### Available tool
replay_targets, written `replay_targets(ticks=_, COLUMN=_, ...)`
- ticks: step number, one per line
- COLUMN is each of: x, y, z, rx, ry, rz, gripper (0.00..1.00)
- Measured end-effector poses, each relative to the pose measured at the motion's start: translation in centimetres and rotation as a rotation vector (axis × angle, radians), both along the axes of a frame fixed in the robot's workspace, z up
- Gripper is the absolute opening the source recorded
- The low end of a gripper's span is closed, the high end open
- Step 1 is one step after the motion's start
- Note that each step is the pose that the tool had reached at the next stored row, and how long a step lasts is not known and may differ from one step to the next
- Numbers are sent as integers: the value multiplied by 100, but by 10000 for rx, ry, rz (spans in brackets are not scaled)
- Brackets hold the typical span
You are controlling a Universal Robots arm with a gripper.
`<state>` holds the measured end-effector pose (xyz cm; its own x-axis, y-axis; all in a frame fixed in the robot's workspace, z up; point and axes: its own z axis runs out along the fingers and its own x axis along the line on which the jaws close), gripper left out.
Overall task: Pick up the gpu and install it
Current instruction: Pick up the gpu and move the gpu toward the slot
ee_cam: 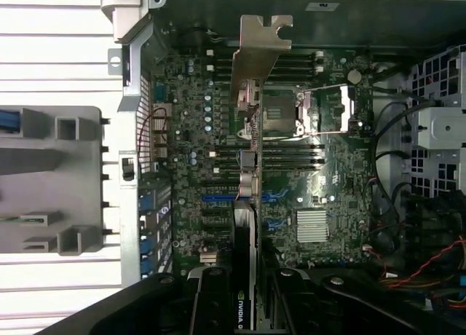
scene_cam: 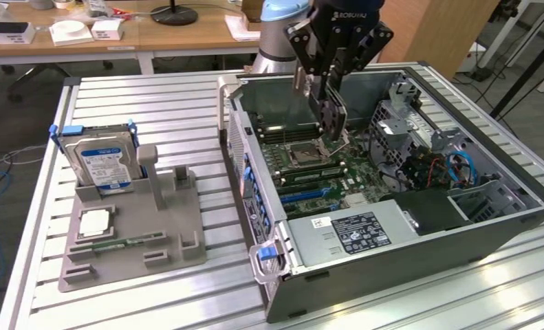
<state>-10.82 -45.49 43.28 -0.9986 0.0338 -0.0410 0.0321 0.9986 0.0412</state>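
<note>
A slatted metal table (scene_cam: 161, 103) carries everything. In the exterior view an open computer case (scene_cam: 455, 254) lies on its side over the table's three o'clock half, its open face up, with the motherboard (scene_cam: 345, 182) (ee_cam: 189, 131) on its floor. At nine o'clock from the case, just beside it, sits a grey holder tray (scene_cam: 175, 227). The robot arm (scene_cam: 281, 27) comes in from twelve o'clock and reaches down over the case. Its black gripper (scene_cam: 331, 86) (ee_cam: 246, 295) hangs above the middle of the motherboard with its fingers closed on the gpu (scene_cam: 334, 120) (ee_cam: 249, 175), one on each flat face of the card. The gpu hangs upright and edge-on above the case opening, with its lower end at about twelve o'clock of the square processor socket (scene_cam: 304, 155) (ee_cam: 280, 116). That end does not touch the board. In the wrist view the card runs as a thin dark line away from the fingers, crosses the blue slots and ends in its silvery bracket (ee_cam: 263, 47) near the far case wall. A hard drive (scene_cam: 104, 165) with a blue and white label stands upright at the tray's eleven o'clock corner, and a narrow green memory stick (scene_cam: 125, 242) lies flat near the tray's six o'clock edge.
</note>
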Motion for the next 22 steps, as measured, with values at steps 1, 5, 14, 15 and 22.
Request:
replay_targets(ticks=1, x=8, y=0, z=0, rx=0, ry=0, rz=0, gripper=26)
replay_targets(ticks=5, x=40, y=0, z=0, rx=0, ry=0, rz=0, gripper=26)
replay_targets(ticks=14, x=103, y=0, z=0, rx=0, ry=0, rz=0, gripper=26)
replay_targets(ticks=15, x=111, y=0, z=0, rx=0, ry=0, rz=0, gripper=26)
replay_targets(ticks=22, x=191, y=0, z=0, rx=0, ry=0, rz=0, gripper=26)
